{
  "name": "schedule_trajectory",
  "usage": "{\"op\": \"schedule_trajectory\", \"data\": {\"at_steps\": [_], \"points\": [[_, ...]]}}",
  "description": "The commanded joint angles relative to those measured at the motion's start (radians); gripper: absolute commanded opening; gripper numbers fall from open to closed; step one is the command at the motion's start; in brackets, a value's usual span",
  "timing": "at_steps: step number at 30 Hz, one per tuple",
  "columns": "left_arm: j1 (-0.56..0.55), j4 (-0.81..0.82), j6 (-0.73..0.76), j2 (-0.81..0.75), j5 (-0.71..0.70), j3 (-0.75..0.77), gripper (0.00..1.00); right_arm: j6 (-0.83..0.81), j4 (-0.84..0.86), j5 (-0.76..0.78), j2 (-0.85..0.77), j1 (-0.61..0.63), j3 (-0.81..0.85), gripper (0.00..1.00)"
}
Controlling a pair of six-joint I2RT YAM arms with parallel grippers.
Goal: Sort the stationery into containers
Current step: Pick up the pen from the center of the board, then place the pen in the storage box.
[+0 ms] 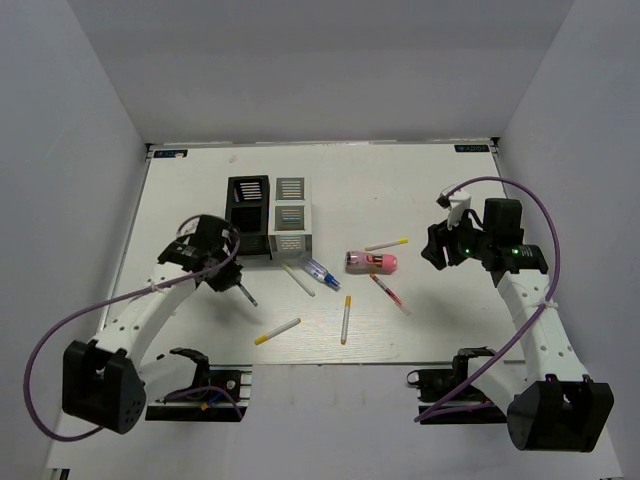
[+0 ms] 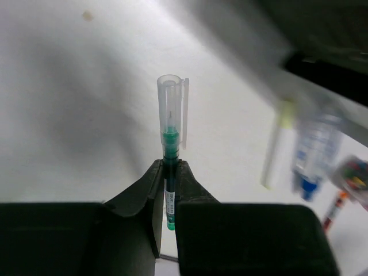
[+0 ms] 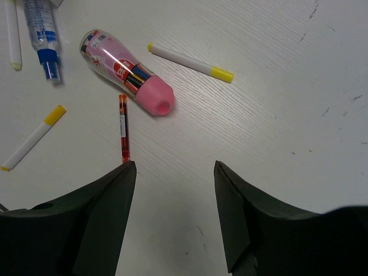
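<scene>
White rectangular tabletop (image 1: 430, 190) fills centre of overhead view; faint wood grain shows close up. Plain grey back wall (image 1: 320, 60) runs across top of frame. Grey left wall (image 1: 60, 150) down left edge, grey right wall (image 1: 590, 100) down right edge, boxing table in on three sides. Small dark label (image 1: 172, 153) at table's upper left corner, second dark label (image 1: 470, 149) at upper right corner. Brownish spot (image 2: 87, 15) on surface, upper left of left wrist view. Short dark scratches (image 3: 313, 8) on surface, upper right of right wrist view.
</scene>
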Motion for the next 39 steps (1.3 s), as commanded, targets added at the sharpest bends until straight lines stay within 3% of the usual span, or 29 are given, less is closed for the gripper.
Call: {"op": "schedule_trajectory", "data": {"at_steps": [1,9,12,13,14,17,30,39], "points": [[-0.006,-0.071,0.152,-0.083,-0.009,0.148,0.0,-0.004,-0.006,-0.034,0.009,0.001,0.025,0.63],[-0.006,0.081,0.357,-0.147,0.177,0.214,0.0,-0.01,-0.014,-0.069,0.02,0.001,0.035,0.63],[-0.006,0.223,0.409,-0.147,0.153,0.252,0.0,-0.044,-0.038,-0.112,0.023,0.005,0.04,0.49],[-0.006,0.28,0.419,-0.147,0.125,0.266,0.0,-0.049,-0.046,-0.136,0.026,0.005,0.04,0.33],[-0.006,0.302,0.447,-0.126,0.107,0.307,0.0,-0.058,-0.052,-0.143,0.025,0.005,0.04,0.26],[-0.006,0.343,0.502,-0.033,0.053,0.407,0.0,-0.063,-0.065,-0.169,0.026,0.006,0.046,0.16],[0.003,0.519,0.657,0.283,-0.309,0.573,0.0,-0.036,-0.04,-0.189,0.011,0.008,0.006,0.23],[-0.006,0.59,0.645,0.429,-0.36,0.619,0.0,-0.044,-0.049,-0.175,0.011,0.006,0.002,0.23]]}}
